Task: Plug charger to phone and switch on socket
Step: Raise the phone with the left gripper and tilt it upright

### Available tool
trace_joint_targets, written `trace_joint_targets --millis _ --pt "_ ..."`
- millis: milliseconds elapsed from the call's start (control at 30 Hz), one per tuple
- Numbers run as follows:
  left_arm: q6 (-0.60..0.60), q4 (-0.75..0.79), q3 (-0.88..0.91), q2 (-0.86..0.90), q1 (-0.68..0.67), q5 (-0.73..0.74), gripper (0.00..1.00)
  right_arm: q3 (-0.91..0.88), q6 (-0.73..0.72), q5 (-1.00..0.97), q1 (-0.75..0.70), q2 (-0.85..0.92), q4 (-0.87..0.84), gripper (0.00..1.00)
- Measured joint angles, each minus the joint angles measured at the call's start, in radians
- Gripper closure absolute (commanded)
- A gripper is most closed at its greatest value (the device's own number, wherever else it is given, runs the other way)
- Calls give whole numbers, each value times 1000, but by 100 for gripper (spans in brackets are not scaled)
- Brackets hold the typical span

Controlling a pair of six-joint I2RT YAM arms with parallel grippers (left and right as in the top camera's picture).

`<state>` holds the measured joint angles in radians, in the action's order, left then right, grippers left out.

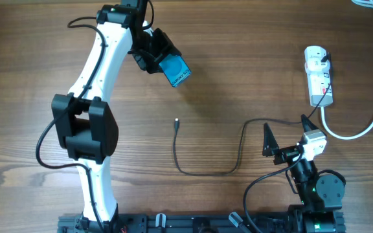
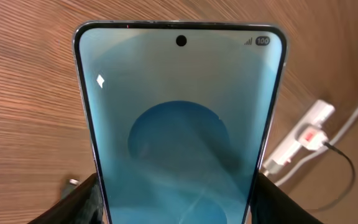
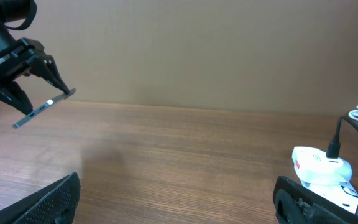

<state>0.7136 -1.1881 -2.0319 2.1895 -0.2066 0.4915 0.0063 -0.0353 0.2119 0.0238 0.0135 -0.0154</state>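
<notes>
Above the table (image 1: 238,77), left tool (image 1: 162,59) clamps the phone (image 1: 177,70); right tool (image 1: 287,133) gapes wide.

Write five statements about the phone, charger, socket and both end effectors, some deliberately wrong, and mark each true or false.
1. The left end effector grips the phone. True.
2. The charger is plugged into the phone. False: its connector tip lies on the table, apart from the phone.
3. The right end effector is open and holds nothing. True.
4. The phone lies flat on the table. False: the right wrist view shows it held tilted above the table.
5. The socket has a black plug in it. True.
</notes>
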Motion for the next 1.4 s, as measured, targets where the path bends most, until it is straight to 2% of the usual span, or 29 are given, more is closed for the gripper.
trace_joint_targets --millis 133,367,633,733,867,1000,1233,1400 --pt "53 4 0 0 0 97 86 0 0 0 0 0 0 0" --pt "169 6 0 0 0 203 96 0 0 0 0 0 0 0" --pt "273 5 0 0 0 356 96 0 0 0 0 0 0 0" --pt "285 -9 0 0 0 478 96 0 0 0 0 0 0 0" --pt "287 -122 0 0 11 555 96 0 0 0 0 0 0 0" --pt "203 -253 0 0 48 581 96 0 0 0 0 0 0 0" --pt "-128 -413 2 -2 97 600 96 0 0 0 0 0 0 0" --pt "-296 -473 2 -4 99 598 96 0 0 0 0 0 0 0"
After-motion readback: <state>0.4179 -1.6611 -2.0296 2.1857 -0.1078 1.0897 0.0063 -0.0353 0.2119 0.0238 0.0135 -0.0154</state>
